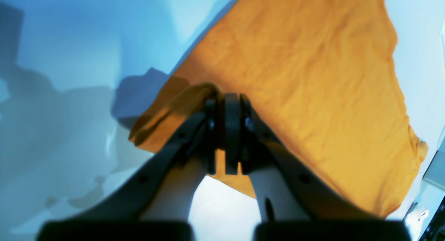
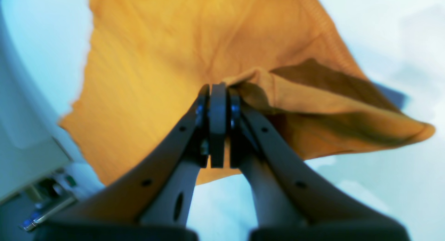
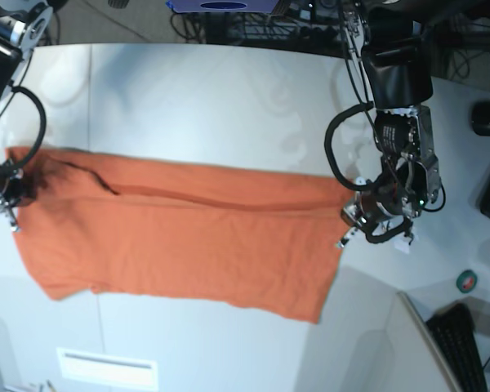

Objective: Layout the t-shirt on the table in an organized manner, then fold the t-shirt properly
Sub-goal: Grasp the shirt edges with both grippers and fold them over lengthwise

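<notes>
The orange t-shirt point(image 3: 188, 237) stretches across the white table point(image 3: 212, 98) between my two grippers, with its wide body spread toward the table's front. In the base view, my left gripper point(image 3: 349, 214) at the right is shut on the shirt's right end. My right gripper point(image 3: 15, 192) at the left is shut on a bunched, shadowed corner. The left wrist view shows the left gripper point(image 1: 231, 98) pinching a folded edge of the t-shirt point(image 1: 313, 77). In the right wrist view, the right gripper point(image 2: 217, 89) clamps a gathered fold of the t-shirt point(image 2: 156, 60), and a loose flap droops to the right.
To the right of the table are a black device point(image 3: 488, 118), a roll of tape point(image 3: 468, 282) and a keyboard point(image 3: 457, 343). Cables point(image 3: 253, 28) lie behind the far edge. A white label point(image 3: 106, 367) sits near the front edge.
</notes>
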Controlling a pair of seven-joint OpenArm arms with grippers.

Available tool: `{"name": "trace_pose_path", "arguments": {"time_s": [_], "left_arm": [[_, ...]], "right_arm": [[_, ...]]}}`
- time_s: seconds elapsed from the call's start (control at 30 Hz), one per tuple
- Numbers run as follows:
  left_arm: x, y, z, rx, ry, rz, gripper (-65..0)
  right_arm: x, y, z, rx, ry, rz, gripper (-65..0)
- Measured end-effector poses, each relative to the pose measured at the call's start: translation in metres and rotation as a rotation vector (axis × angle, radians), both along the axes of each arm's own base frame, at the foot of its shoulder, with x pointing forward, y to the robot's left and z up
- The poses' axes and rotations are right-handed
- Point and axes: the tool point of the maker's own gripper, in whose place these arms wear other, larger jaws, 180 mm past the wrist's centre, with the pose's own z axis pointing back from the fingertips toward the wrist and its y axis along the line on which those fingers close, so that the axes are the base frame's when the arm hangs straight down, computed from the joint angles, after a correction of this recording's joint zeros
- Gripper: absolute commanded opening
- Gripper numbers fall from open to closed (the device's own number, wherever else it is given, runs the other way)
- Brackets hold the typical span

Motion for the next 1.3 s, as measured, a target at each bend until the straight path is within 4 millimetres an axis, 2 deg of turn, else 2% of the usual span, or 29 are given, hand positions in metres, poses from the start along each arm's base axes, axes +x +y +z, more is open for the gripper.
{"name": "trace_pose_path", "arguments": {"time_s": [0.1,0.3,0.8,1.0,1.13,1.17,1.27,1.3], "left_arm": [[0.005,-0.001,-0.003,-0.01,0.009,0.002,-65.0],[0.009,0.0,-0.008,-0.01,0.016,0.016,-65.0],[0.012,0.0,-0.007,-0.007,0.01,0.016,-65.0],[0.015,-0.018,-0.006,0.021,0.009,-0.06,-65.0],[0.018,-0.016,-0.003,0.022,0.002,-0.053,-65.0],[0.02,-0.014,-0.002,0.025,-0.003,-0.051,-65.0],[0.022,-0.013,0.0,0.027,-0.008,-0.05,-65.0],[0.021,-0.014,0.0,0.025,-0.007,-0.051,-59.7]], "right_arm": [[0.007,0.007,-0.004,-0.007,-0.015,0.005,-65.0],[0.005,-0.001,-0.007,-0.034,-0.012,-0.014,-65.0],[0.01,-0.007,-0.004,-0.056,-0.033,-0.029,-65.0],[0.01,-0.007,-0.004,-0.056,-0.032,-0.03,-65.0],[0.008,-0.009,-0.005,-0.056,-0.031,-0.034,-65.0],[0.007,-0.008,-0.005,-0.055,-0.028,-0.034,-63.9],[0.007,-0.007,-0.006,-0.054,-0.027,-0.035,-48.2],[0.007,-0.008,-0.006,-0.054,-0.028,-0.037,-44.0]]}}
